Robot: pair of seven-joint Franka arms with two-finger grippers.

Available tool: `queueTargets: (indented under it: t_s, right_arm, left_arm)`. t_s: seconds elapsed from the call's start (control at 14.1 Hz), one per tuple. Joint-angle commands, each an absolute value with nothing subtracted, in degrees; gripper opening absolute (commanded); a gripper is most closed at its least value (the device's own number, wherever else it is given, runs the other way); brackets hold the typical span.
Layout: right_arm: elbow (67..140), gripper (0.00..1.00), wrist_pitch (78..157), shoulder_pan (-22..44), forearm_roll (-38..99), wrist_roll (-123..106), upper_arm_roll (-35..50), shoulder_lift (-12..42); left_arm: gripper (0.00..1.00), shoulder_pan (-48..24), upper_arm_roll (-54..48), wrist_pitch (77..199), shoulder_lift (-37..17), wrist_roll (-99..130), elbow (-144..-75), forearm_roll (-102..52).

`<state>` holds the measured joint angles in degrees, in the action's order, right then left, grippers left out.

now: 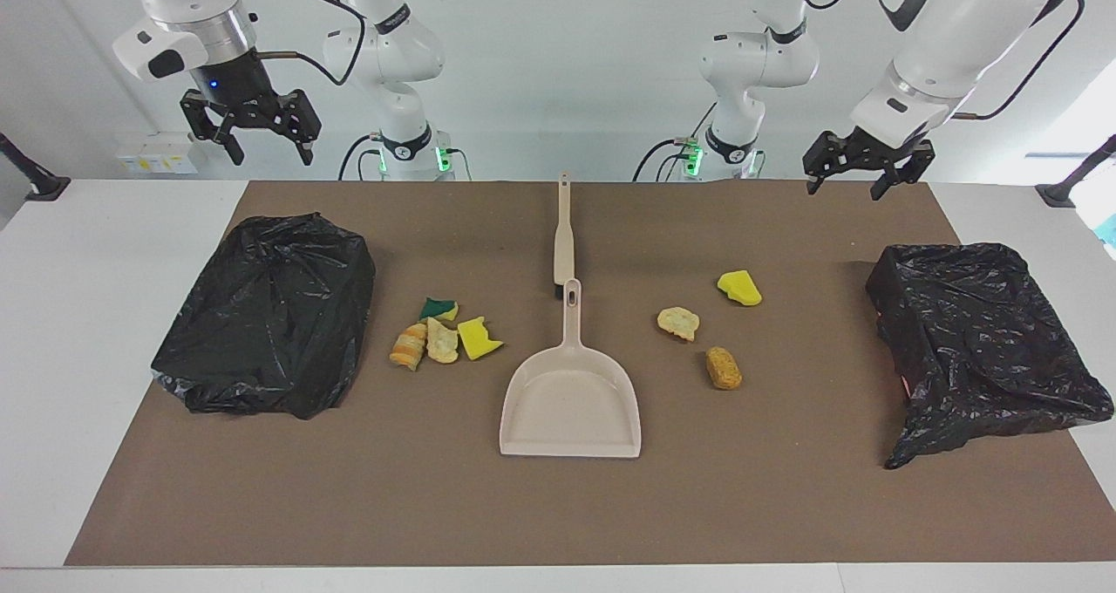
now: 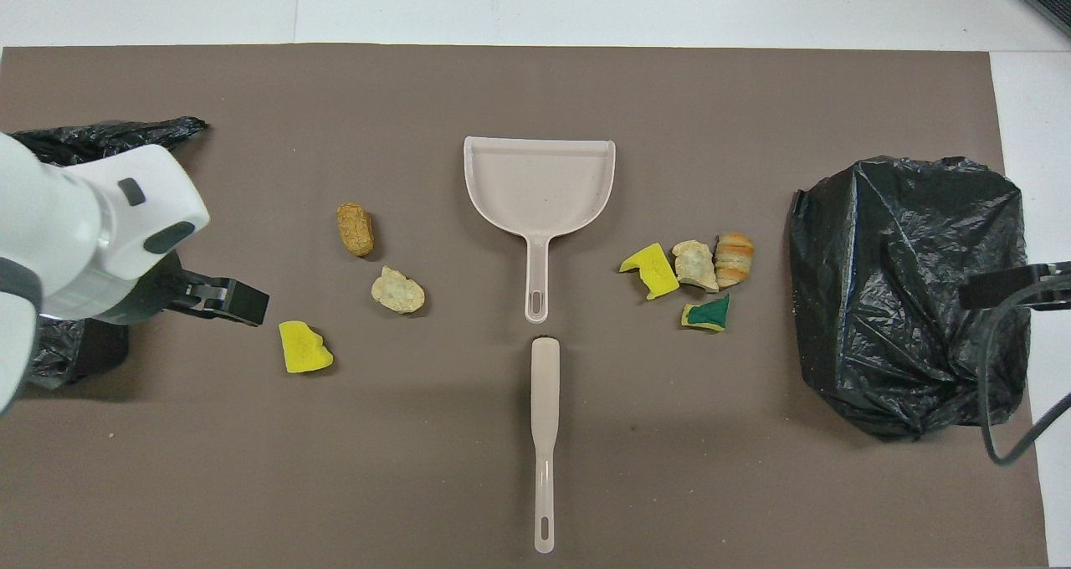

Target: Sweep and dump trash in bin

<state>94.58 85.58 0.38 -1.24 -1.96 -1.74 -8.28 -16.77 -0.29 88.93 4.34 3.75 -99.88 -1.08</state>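
Facing view: seven light, soft yellow sponge and tan bread-like trash scraps (image 1: pixel 446 335) lie mid-frame on the brown surface, flanking the stiff beige plastic dustpan (image 1: pixel 571 405), best held by its handle. Left gripper (image 1: pixel 868 173), upper right, and right gripper (image 1: pixel 250 132), upper left, hang spread and empty.

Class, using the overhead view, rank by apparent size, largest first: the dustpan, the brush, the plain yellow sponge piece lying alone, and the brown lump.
1. dustpan
2. brush
3. Yellow sponge piece and brown lump: too alike to rank.

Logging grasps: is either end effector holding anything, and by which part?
Nothing is held. The left end effector and right end effector hang open above the table.
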Motion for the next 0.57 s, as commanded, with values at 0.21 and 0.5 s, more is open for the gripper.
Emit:
queueTargets:
  t_s: [0.21, 0.5]
  right_arm:
    - [95.0, 1.0, 85.0, 0.1, -0.9, -3.3, -1.8, -9.1]
    - [95.2, 1.0, 84.4, 0.0, -1.1, -3.3, -1.8, -9.5]
  left_arm:
    - [1.0, -26.0, 0.4, 94.8, 9.9, 12.5, -109.2, -2.5]
    - [1.0, -32.1, 0.4, 100.9, 9.6, 19.0, -113.5, -3.2]
